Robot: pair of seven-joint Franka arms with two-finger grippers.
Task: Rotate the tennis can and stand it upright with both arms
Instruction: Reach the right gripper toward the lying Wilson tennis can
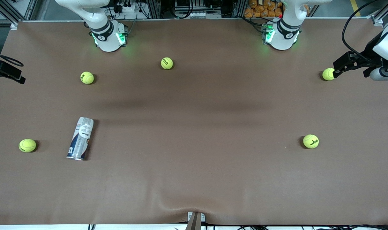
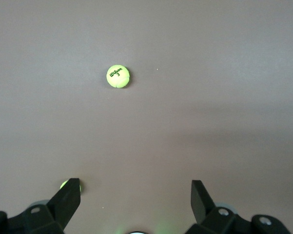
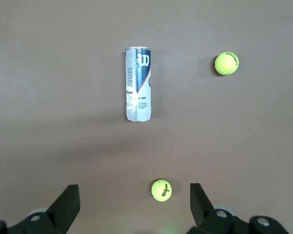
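The tennis can (image 1: 80, 138) lies on its side in the lower left of the front view, toward the right arm's end of the table, untouched. Its long axis runs almost straight toward the front camera, metallic rim at the nearer end. The right arm is judged much the closer.

The right gripper (image 3: 131, 204) hangs high above the table, fingers spread wide and empty; in the right wrist view the can (image 3: 138, 84) sits in the upper middle of the frame. The left gripper (image 2: 135, 197) waits over the left arm's end, equally wide and empty.

A white "W" shows on the can's blue band. The tennis ball (image 2: 118, 76) reads "Wilson 3".
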